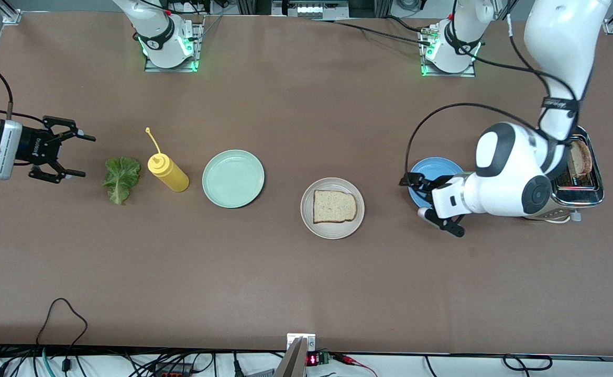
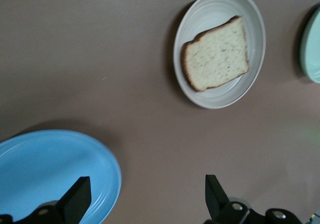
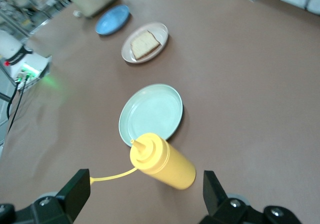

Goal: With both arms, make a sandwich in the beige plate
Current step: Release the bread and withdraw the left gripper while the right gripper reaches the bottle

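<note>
The beige plate (image 1: 332,230) lies mid-table with one bread slice (image 1: 334,206) flat on it; both also show in the left wrist view, plate (image 2: 205,13) and slice (image 2: 216,53). A second slice (image 1: 580,157) stands in the toaster (image 1: 579,191). The green lettuce leaf (image 1: 121,179) lies on the table toward the right arm's end. My left gripper (image 1: 428,202) (image 2: 145,199) is open and empty over the blue plate's edge. My right gripper (image 1: 73,155) (image 3: 145,199) is open and empty, high beside the lettuce, which its wrist view does not show.
A yellow squeeze bottle (image 1: 167,171) (image 3: 165,161) stands between the lettuce and an empty mint-green plate (image 1: 233,178) (image 3: 150,111). An empty blue plate (image 1: 435,167) (image 2: 50,169) lies between the beige plate and the toaster. The table edge runs along the front.
</note>
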Motion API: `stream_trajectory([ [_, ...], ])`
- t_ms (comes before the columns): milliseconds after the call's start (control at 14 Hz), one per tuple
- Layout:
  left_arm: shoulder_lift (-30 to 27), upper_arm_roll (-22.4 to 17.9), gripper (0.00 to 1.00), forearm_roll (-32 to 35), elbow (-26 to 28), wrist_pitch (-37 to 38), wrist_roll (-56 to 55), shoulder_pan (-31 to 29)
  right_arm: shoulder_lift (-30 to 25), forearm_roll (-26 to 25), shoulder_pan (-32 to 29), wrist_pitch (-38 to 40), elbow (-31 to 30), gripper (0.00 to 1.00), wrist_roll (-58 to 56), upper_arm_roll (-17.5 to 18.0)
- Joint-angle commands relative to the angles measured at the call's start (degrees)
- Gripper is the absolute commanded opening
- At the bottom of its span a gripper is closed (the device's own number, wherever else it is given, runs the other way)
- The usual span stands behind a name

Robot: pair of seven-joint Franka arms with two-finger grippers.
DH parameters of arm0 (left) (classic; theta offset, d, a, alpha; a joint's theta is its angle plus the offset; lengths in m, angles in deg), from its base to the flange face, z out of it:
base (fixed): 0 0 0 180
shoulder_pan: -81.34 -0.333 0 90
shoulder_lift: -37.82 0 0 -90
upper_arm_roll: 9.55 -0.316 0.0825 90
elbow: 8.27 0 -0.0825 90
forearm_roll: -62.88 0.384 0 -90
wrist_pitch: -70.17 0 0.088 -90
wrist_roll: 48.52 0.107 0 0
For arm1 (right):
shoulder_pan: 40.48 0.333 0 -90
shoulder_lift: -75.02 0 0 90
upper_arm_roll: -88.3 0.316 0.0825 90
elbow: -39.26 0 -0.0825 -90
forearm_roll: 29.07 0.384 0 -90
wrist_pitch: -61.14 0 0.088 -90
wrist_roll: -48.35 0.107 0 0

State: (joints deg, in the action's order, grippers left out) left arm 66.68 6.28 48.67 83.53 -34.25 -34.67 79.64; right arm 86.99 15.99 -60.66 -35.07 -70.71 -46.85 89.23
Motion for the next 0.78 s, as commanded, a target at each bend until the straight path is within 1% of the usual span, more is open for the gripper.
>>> stream_trajectory([
  [0,-1.5,-0.3,1.0,9.3,-4.3,6.6,-3.3,-0.7,1.8,6.6,-2.0,-0.4,-4.8,1.0,-12.4,0.7],
  [142,-3.1,-0.3,1.0,15.7,-6.9,10.9,-4.6,-0.7,2.1,10.7,-2.8,-2.9,-9.4,1.0,-20.5,0.6],
  [285,-5.8,-0.3,1.0,20.4,-8.8,16.6,-7.2,-0.8,3.8,14.2,-2.9,-4.3,-12.2,1.0,-29.8,0.6],
  [427,-8.6,0.2,1.0,21.3,-11.1,24.1,-10.3,-0.7,8.3,17.1,-3.5,-4.3,-12.6,1.0,-38.0,0.7],
  [570,-8.9,0.0,1.0,21.5,-14.8,25.2,-11.4,-0.7,13.4,21.2,-3.5,-3.5,-13.0,1.0,-45.7,0.7],
  [641,-9.5,-0.5,1.0,20.7,-15.1,25.0,-10.5,-1.2,15.5,22.3,-3.5,-2.9,-13.3,1.0,-47.9,0.7],
  [712,-12.7,-2.4,1.0,21.2,-14.5,24.5,-11.0,-0.4,16.9,23.1,-3.5,-2.4,-13.6,1.0,-49.4,0.7],
])
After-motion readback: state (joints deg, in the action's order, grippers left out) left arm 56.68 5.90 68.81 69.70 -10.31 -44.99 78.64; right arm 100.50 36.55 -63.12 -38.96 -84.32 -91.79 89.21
